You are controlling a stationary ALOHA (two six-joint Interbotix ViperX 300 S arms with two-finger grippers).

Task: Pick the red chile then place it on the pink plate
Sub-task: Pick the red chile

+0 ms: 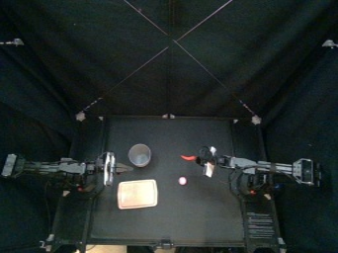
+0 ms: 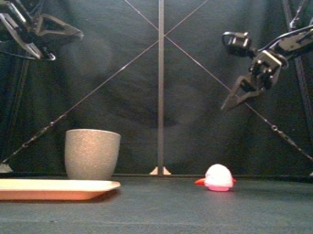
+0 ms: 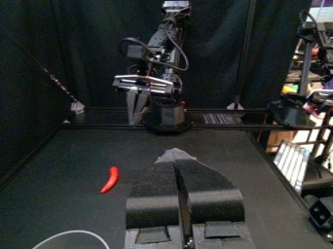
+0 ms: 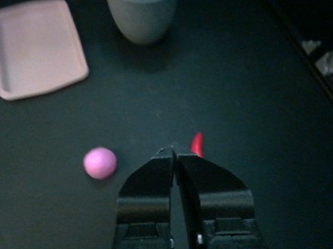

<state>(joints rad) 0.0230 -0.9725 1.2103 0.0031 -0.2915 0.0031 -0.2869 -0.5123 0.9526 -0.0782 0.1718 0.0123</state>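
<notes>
The red chile (image 1: 193, 159) lies on the black table right of centre, small and curved; it also shows as the chile (image 4: 198, 143) just past my right jaw tips and as the chile (image 3: 111, 178) lying flat. My right gripper (image 1: 205, 162) hangs above it, shut and holding nothing; in the front view the right gripper (image 2: 232, 101) is well above the table. The pink plate (image 1: 137, 194) lies flat at the front left, seen again as the plate (image 2: 55, 188) and the plate (image 4: 42, 49). My left gripper (image 3: 182, 160) rests shut at the table's left.
A tall grey speckled cup (image 1: 138, 153) stands behind the plate, also the cup (image 2: 91, 153). A small round pink toy (image 1: 184, 182) sits between plate and chile, the same toy (image 2: 219, 177) and toy (image 4: 99, 161).
</notes>
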